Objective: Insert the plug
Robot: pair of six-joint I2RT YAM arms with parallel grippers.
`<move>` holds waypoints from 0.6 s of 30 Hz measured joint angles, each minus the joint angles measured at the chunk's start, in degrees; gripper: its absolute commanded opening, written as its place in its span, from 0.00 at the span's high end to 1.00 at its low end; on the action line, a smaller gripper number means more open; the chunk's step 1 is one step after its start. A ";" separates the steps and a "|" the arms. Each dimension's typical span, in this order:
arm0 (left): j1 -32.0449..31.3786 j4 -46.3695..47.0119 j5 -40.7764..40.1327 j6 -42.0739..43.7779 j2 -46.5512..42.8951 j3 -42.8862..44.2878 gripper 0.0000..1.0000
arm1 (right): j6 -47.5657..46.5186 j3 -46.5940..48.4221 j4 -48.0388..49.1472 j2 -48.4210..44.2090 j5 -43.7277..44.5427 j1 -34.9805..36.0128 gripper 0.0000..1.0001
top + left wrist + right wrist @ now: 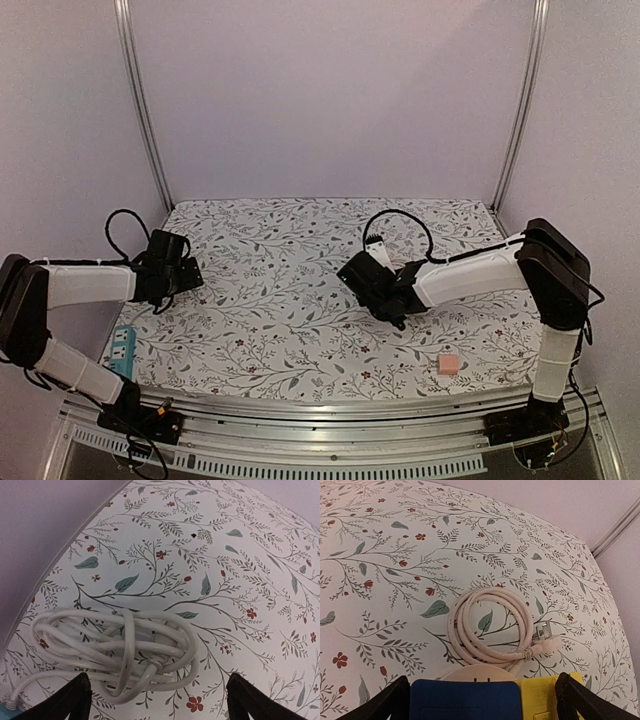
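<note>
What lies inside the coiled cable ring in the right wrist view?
Only floral cloth, with a printed leaf, shows inside the cable ring. What lies beneath the strands themselves is covered.

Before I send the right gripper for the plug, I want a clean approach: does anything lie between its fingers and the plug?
Yes. In the right wrist view a blue and yellow block and a cream disc sit directly ahead of the open right gripper, before the plug, which lies at the right edge of its coiled cord.
</note>
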 measured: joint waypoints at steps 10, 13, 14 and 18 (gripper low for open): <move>2.16 -0.52 1.99 0.90 8.52 5.57 0.10 | 5.01 -12.87 1.01 -10.64 -0.37 -11.13 0.01; 2.62 -0.35 2.34 0.87 9.40 5.68 0.16 | 6.01 -13.09 0.42 -11.30 -0.57 -11.39 0.01; 2.73 -0.20 2.64 0.83 9.66 5.68 0.21 | 6.23 -13.09 0.24 -11.47 -0.70 -11.13 0.01; 3.17 1.01 3.89 0.31 10.47 5.66 0.52 | 7.17 -13.49 -0.61 -12.79 -1.11 -9.42 0.01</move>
